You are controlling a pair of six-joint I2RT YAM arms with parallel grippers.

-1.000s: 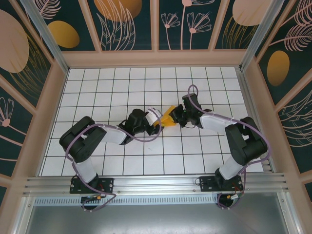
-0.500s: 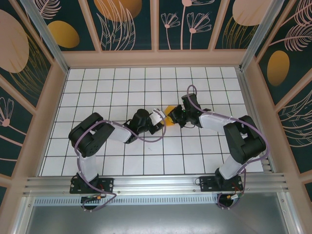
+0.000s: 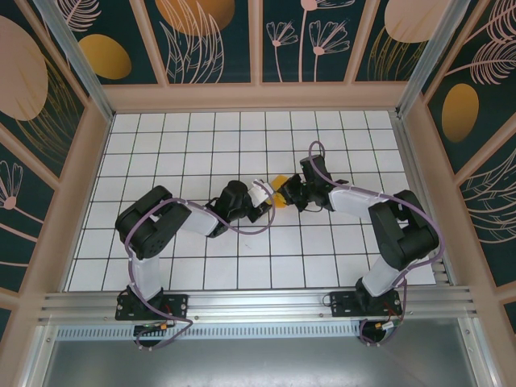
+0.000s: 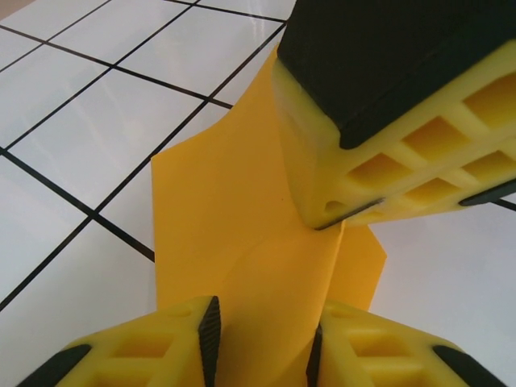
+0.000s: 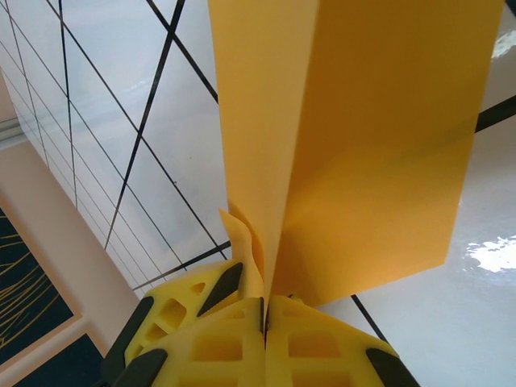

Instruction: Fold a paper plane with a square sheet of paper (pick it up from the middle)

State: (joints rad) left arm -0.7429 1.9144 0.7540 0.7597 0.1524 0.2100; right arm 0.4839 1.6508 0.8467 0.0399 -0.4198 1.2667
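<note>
Right gripper clamps the paper mid-frame, left gripper sits half-open astride it; a careless tug could tear it.

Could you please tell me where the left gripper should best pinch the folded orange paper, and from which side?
Probably the free end nearest the left gripper, coming from the left arm's side. The right gripper is shut on the opposite end, holding the folded paper up, and the left fingers stand either side of its thin layers, so closing across them suits.
</note>
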